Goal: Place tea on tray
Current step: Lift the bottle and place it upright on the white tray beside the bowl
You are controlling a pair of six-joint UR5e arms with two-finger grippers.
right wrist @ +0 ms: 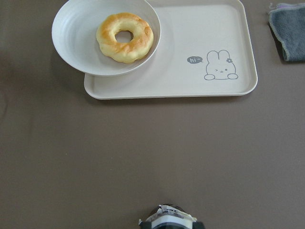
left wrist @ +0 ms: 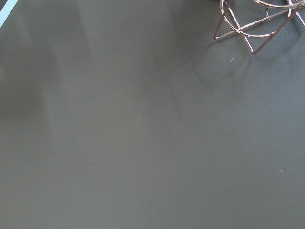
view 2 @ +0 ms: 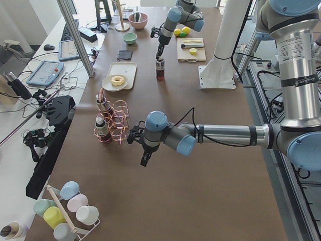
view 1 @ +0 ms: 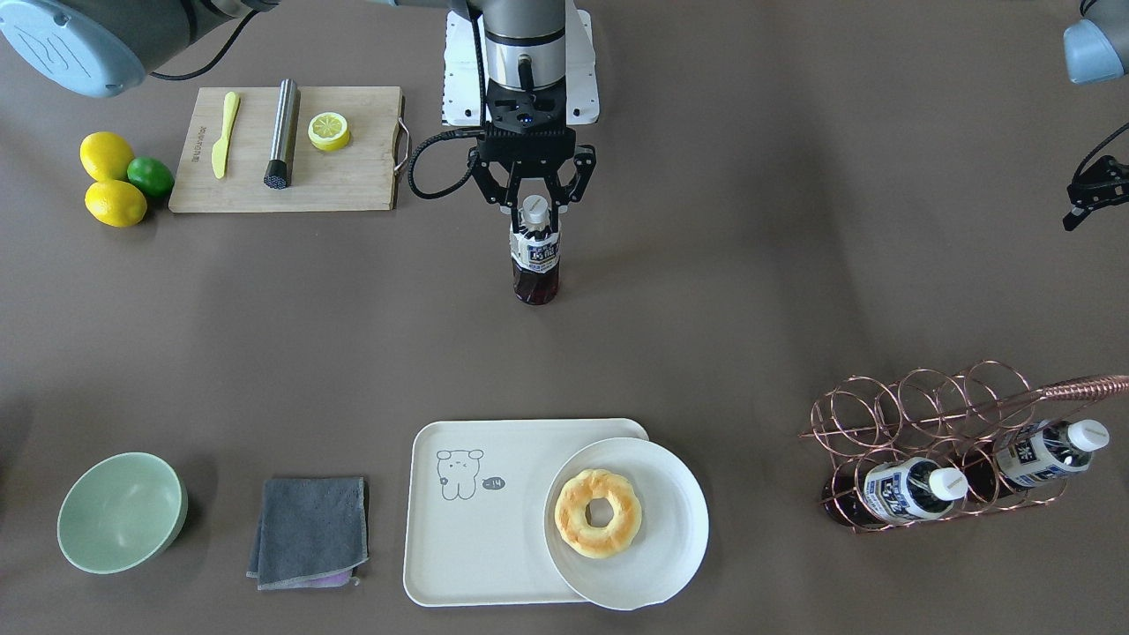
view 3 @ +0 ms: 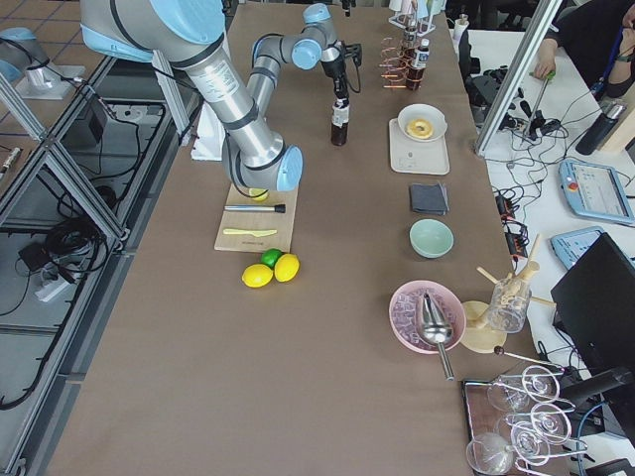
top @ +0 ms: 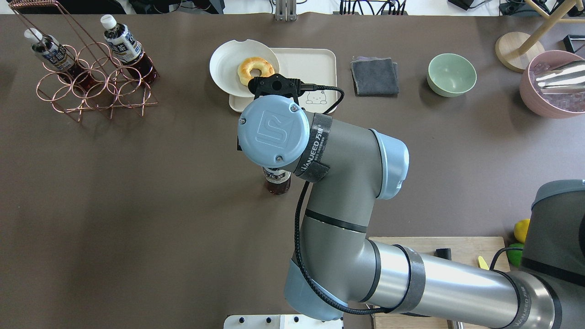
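A tea bottle (view 1: 535,261) with dark liquid and a white cap stands upright mid-table, between the robot base and the tray. My right gripper (view 1: 534,208) comes down from above, its fingers closing on the bottle's neck below the cap. The bottle's top shows at the bottom edge of the right wrist view (right wrist: 169,221). The cream tray (view 1: 476,547) lies near the far edge, its bear end bare; it also shows in the right wrist view (right wrist: 190,43). My left gripper (view 2: 144,159) hovers beside the copper rack (view 1: 926,423); I cannot tell whether it is open.
A white plate (view 1: 670,538) with a doughnut (view 1: 598,513) overlaps one end of the tray. The rack holds two more tea bottles (view 1: 908,491). A grey cloth (view 1: 310,531), green bowl (view 1: 122,511), wooden board (view 1: 353,185) and lemons (view 1: 106,155) lie around.
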